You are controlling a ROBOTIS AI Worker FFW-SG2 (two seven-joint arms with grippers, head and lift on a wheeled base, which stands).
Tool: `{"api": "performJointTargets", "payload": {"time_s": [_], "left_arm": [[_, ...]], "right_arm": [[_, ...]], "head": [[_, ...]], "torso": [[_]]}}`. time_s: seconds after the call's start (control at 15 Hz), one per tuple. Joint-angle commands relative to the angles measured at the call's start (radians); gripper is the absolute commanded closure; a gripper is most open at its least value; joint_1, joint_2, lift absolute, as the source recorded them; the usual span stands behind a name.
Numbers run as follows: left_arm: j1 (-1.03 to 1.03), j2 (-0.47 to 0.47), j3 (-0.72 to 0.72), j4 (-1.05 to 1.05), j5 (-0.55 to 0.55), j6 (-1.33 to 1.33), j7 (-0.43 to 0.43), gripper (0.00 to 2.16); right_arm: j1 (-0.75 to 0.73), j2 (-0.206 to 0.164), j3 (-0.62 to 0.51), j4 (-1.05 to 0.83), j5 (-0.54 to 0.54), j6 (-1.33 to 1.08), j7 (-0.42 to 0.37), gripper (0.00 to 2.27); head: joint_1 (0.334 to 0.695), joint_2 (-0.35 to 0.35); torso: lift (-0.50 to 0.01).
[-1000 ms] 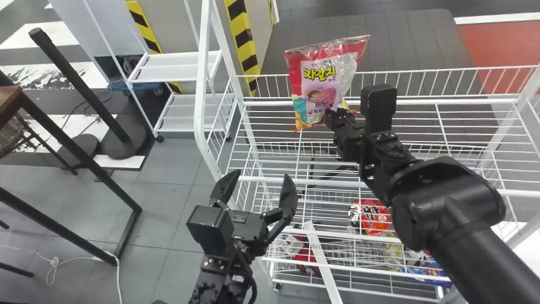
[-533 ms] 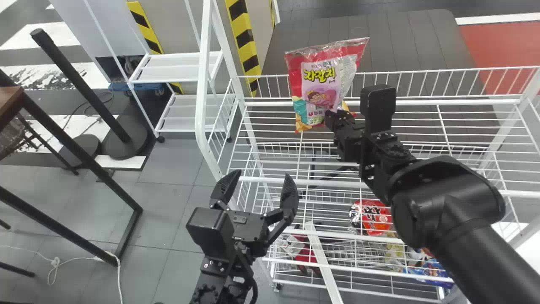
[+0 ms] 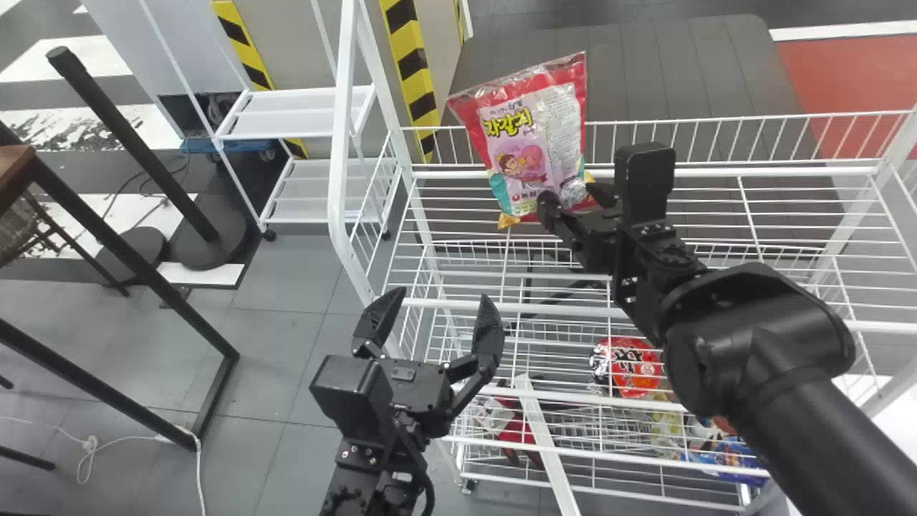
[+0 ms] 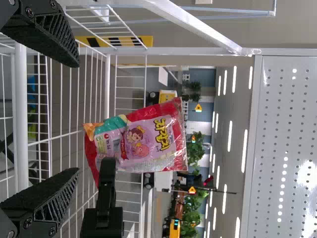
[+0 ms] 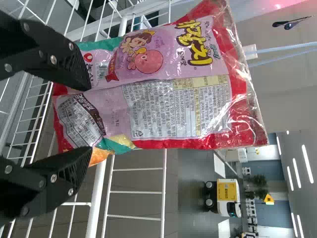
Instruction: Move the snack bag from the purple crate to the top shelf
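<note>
Black left gripper [image 3: 443, 295]: it waited by the front left part of the top shelf [image 3: 716, 173], its two fingers wide apart with nothing in them.

Snack bag [image 3: 526, 143]: it was up at the top shelf, near the back of its left part. It stood tall, with its long way going up and down, and leaned a little.

Right gripper [image 3: 569, 192]: it was the far one, over the top shelf, close by the bag's low end. Its fingers were apart, not pinching. The bag was just ahead of them and a bit to the left. I could not tell if a finger still touched it.

Right arm [image 3: 759, 351]: it was bent and came over the top shelf from the front right.

Next move: the job looked almost done. The right gripper had to back off gently from the top shelf, or the bag might flop over.
</note>
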Motion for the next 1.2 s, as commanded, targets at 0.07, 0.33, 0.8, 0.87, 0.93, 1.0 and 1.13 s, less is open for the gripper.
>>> {"api": "performJointTargets", "payload": {"time_s": [0.07, 0.33, 0.8, 0.87, 0.93, 1.0, 1.13], "left_arm": [[0.002, -0.001, 0.001, 0.000, -0.002, 0.000, 0.002, 0.06], [0.000, -0.003, 0.003, 0.003, -0.002, 0.000, 0.000, 0.06], [0.002, -0.003, 0.006, -0.003, -0.002, 0.000, 0.002, 0.06], [0.005, -0.003, 0.006, -0.009, -0.002, 0.000, 0.002, 0.06], [0.006, -0.003, 0.007, -0.011, -0.002, 0.000, 0.002, 0.06], [0.008, -0.003, 0.009, -0.014, -0.002, 0.000, 0.003, 0.06], [0.012, -0.003, 0.009, -0.023, -0.002, 0.000, 0.002, 0.06]], "right_arm": [[0.026, 0.001, -0.003, -0.017, 0.002, -0.009, 0.001, 0.38], [0.058, 0.001, -0.011, -0.068, 0.014, -0.006, 0.001, 0.38], [0.141, 0.001, -0.017, -0.232, 0.051, 0.031, 0.001, 0.38], [0.160, 0.001, -0.017, -0.291, 0.053, 0.068, 0.001, 0.38], [0.176, 0.001, -0.026, -0.343, 0.053, 0.098, 0.000, 0.38], [0.201, 0.001, -0.047, -0.404, 0.056, 0.135, 0.001, 0.38], [0.261, 0.001, -0.090, -0.531, 0.060, 0.187, 0.000, 0.38]], "head": [[0.695, 0.190], [0.695, 0.195], [0.695, 0.203], [0.695, 0.209], [0.695, 0.212], [0.695, 0.216], [0.695, 0.219]], "torso": [[0.002], [0.002], [0.002], [0.002], [0.002], [0.002], [0.002]]}}
